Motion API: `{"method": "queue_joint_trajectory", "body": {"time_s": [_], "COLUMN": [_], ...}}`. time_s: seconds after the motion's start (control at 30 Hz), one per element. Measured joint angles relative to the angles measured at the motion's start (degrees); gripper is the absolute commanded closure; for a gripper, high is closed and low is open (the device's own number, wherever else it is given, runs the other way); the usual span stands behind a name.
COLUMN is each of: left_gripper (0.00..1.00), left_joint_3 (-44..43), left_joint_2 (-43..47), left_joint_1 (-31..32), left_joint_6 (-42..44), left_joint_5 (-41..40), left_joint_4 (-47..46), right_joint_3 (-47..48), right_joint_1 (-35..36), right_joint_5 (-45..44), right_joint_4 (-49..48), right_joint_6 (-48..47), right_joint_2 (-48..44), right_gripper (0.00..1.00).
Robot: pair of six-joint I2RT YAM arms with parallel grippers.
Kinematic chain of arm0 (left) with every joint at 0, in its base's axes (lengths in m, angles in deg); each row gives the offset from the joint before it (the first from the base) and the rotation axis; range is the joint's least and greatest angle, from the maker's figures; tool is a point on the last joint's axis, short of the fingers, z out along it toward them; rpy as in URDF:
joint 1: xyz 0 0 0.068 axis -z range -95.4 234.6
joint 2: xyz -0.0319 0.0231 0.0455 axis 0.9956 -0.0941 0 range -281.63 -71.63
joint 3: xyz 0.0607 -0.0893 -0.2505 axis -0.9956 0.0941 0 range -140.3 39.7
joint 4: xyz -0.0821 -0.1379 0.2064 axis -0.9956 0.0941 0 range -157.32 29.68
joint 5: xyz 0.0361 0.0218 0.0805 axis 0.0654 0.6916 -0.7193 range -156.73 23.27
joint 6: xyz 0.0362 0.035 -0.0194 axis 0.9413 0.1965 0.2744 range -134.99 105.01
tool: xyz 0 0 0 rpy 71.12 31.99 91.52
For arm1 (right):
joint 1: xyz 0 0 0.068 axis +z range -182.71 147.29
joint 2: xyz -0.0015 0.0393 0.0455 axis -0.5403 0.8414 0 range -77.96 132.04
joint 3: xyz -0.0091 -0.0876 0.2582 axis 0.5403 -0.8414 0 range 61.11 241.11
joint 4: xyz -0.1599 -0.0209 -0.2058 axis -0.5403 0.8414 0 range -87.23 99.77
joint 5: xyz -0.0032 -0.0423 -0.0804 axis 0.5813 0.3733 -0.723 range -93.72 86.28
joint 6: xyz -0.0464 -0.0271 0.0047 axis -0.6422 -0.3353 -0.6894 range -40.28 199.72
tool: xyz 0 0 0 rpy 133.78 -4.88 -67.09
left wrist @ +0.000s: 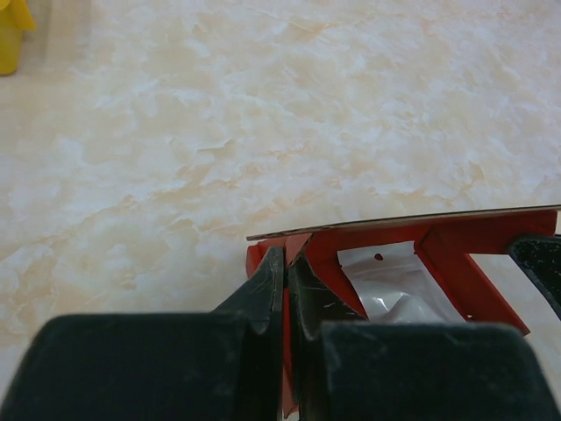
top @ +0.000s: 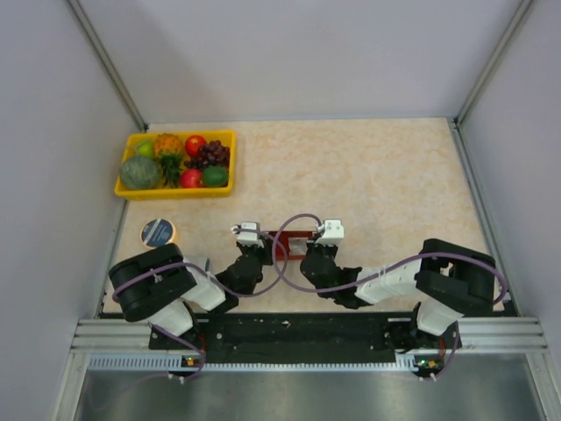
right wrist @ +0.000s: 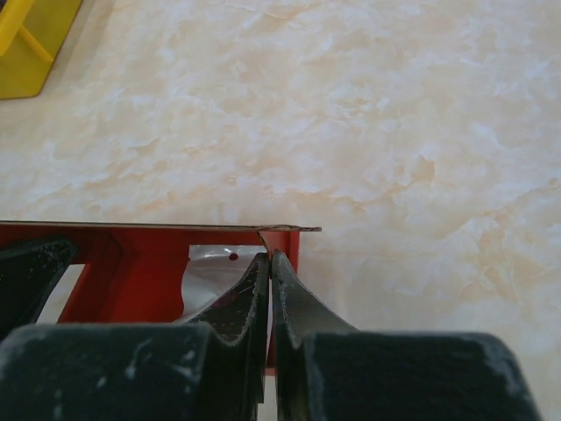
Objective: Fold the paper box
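- Red card, thin and bright: the paper box (top: 294, 243) is seen low on the worktop (top: 386, 175), close to the near edge, spanned between the two arms, with its walls already raised.
- It is judged very light, so hardly any load is put on either hand.
- Stiffness can be expected only along the creases. The flat panels are likely to bow or buckle if pressed in mid-span.
- The surface looks smooth, so slipping between the pads must be guarded against. A torn tab or a crushed corner is judged the likelier damage.
- Hold is best taken at the end walls, close to a fold line, where the card should resist best.
- The left hand (left wrist: 287, 259) is clenched, and the box's left end wall is nipped between its fingers. A red sliver can be made out in the gap.
- The right hand (right wrist: 269, 261) is clenched as well, at the right-hand corner wall. The card appears to be pinched there, though the seam is dark and narrow.
- A small whitish plastic wrapper (left wrist: 390, 285) is seen lying inside the box, between the walls. It could be trapped under a flap if the folds are closed over it.
- Further out, a round container (top: 158, 231) stands just behind the left arm.
- The yellow fruit tray (top: 175, 190) sits in the far left corner, well apart from the work.
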Motion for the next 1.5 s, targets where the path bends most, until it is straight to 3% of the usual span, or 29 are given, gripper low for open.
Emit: {"method": "queue_joint_trajectory", "body": {"time_s": [0.43,0.63,0.7,0.8,0.83,0.93,1.13,1.33,1.4,1.5], "left_gripper": [1.00,1.00,1.00,1.00,1.00,1.00,1.00,1.00,1.00,1.00], "left_joint_3": [2.4,2.4,2.6,2.8,2.8,2.8,2.7,2.1,1.7,0.9], "left_joint_2": [-12.2,-13.6,-13.6,-13.7,-14.0,-14.9,-15.8,-15.9,-16.0,-16.4], "left_joint_1": [6.3,8.9,9.3,10.0,10.2,10.9,11.6,12.5,12.9,13.6], "left_joint_6": [4.6,4.7,4.9,5.1,5.3,5.6,5.9,8.0,9.1,10.7], "left_joint_5": [-6.9,-10.0,-10.6,-11.4,-11.8,-13.3,-15.5,-16.8,-17.3,-18.3], "left_joint_4": [-14.9,-15.4,-15.4,-15.3,-15.3,-15.4,-16.0,-15.4,-15.1,-14.6], "right_joint_3": [-1.0,-1.9,-1.9,-1.8,-1.8,-1.9,-4.6,-3.2,0.8,8.7], "right_joint_1": [1.2,1.6,2.0,2.7,2.9,3.3,3.5,2.0,-2.3,-15.2], "right_joint_5": [2.7,3.6,3.6,4.3,4.9,7.1,17.9,30.3,35.5,48.3], "right_joint_4": [10.5,11.6,12.7,16.8,18.9,26.8,41.5,53.6,55.7,53.3], "right_joint_6": [7.9,10.1,11.4,13.9,14.7,17.3,19.8,15.7,14.2,13.0], "right_joint_2": [-5.2,-5.2,-5.2,-5.8,-6.6,-11.3,-31.3,-47.4,-47.3,-42.1], "right_gripper": [0.99,0.98,0.91,0.71,0.59,0.52,0.51,0.48,0.48,0.51]}}
